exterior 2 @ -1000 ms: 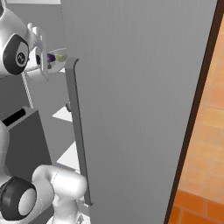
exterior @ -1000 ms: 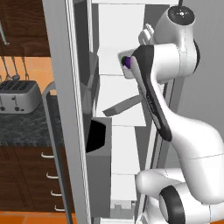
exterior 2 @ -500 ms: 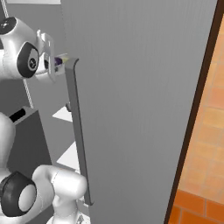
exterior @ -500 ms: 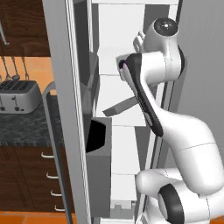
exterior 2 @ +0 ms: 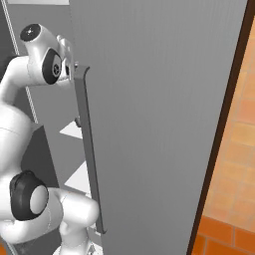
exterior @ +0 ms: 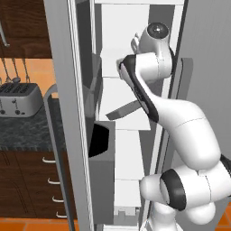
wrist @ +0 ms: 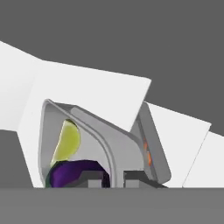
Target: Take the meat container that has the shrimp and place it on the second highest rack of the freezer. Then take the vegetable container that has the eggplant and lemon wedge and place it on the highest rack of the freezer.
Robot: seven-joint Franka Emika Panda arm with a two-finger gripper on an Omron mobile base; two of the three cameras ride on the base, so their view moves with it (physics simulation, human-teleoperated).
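While the tool (wrist: 114, 180), clenched on the rim of the clear grey plastic tray (wrist: 94, 131) holding the glossy purple eggplant (wrist: 72, 173) and pale yellow lemon wedge (wrist: 68, 141), reaches into the tall grey freezer (exterior: 67, 113), keep the tray level, seat it fully past the front edge of the highest white shelf (exterior: 115, 61), then release.

One freezer (exterior: 135, 54) stands open, with two long grey door handles (exterior 2: 89, 149) and grey door bins (exterior: 101, 153). Close up, I count two containers: one vegetable container (wrist: 94, 144) with one eggplant (wrist: 72, 171) and one lemon wedge (wrist: 68, 142), and one meat container (wrist: 153, 148) showing orange. One toaster (exterior: 18, 99) sits on the bench (exterior: 27, 133).
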